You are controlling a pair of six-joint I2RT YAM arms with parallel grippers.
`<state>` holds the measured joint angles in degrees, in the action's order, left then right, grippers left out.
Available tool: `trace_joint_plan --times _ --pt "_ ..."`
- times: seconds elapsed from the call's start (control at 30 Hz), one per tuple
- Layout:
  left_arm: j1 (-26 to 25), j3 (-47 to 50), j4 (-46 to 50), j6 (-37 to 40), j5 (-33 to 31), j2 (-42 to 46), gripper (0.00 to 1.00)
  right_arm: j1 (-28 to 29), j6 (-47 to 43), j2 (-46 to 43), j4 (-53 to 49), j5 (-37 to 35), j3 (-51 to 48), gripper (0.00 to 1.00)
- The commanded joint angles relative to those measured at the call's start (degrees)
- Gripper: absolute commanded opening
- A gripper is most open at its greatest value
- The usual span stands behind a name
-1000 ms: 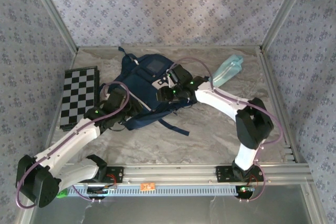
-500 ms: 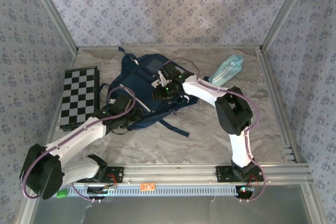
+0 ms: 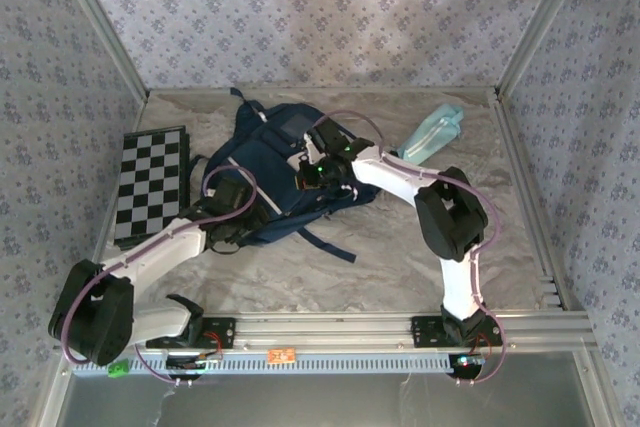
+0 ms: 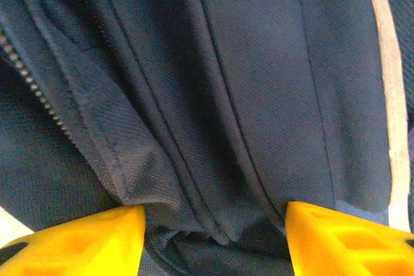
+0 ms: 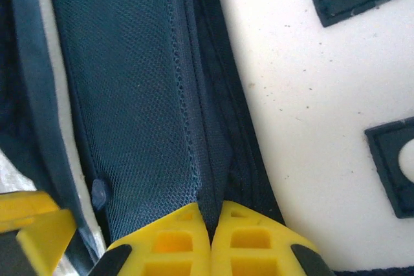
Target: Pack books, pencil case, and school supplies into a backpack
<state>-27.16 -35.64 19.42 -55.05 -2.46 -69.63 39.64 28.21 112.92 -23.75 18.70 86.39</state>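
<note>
Backpack (image 3: 272, 152): big and navy, lying flat on the table (image 3: 400, 267), in the upper middle of the top view.
Right gripper (image 3: 308, 176): down on the middle of the backpack in the top view. Up close, yellow fingers (image 5: 174, 240) pressed together at the bottom middle of the right wrist view, pinching a dark seam of the backpack.
White patch (image 5: 304, 114): right half of the right wrist view, with dark squares on it, just beside the pinched seam.
Left gripper (image 3: 238, 215): at the lower left edge of the backpack in the top view. Up close, yellow fingers (image 4: 84, 244) apart, one in each bottom corner of the left wrist view, with folds of backpack cloth between them.
Zip (image 4: 32, 75): small teeth running down the left edge of the left wrist view.
White stripe (image 4: 388, 75): down the right edge of the left wrist view.
Pencil case (image 3: 432, 132): soft and mint-teal, on the table in the upper right of the top view, apart from the backpack.
Checkered board (image 3: 150, 185): black and white, flat at the left of the top view, near the backpack.
</note>
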Motion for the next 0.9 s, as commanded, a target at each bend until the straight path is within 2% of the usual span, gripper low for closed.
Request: trace_joint_plan --times 0.0,0.13,0.3,0.47,0.57,0.77,0.87 --pt "4.5 -1.9 -2.7 5.5 -1.9 -1.5 0.59 1.0 6.7 -6.1 4.4 4.8 -2.7 0.0" --pt "7.6 -2.2 -4.3 8.8 -1.4 0.6 0.59 2.4 15.2 -8.0 14.3 4.3 -7.4 0.0" --pt "7.6 -3.3 -0.7 11.9 -1.2 5.1 0.63 2.4 18.8 -5.9 16.8 3.2 -5.0 0.0" --pt "6.9 -3.4 4.8 11.9 -1.4 10.6 0.7 2.5 21.4 -9.4 19.7 -0.9 -5.4 0.0" --pt "4.0 -4.2 7.6 11.4 -2.5 13.5 0.73 2.2 23.6 -11.3 21.7 -1.6 -6.4 0.0" --pt "-7.5 -7.4 9.1 9.1 -7.3 13.0 0.87 1.6 27.0 -12.5 23.9 -2.8 -7.4 0.0" --pt "-14.0 -10.0 9.3 7.1 -12.2 10.5 0.91 1.5 27.6 -12.2 24.7 -2.6 -8.0 0.0"
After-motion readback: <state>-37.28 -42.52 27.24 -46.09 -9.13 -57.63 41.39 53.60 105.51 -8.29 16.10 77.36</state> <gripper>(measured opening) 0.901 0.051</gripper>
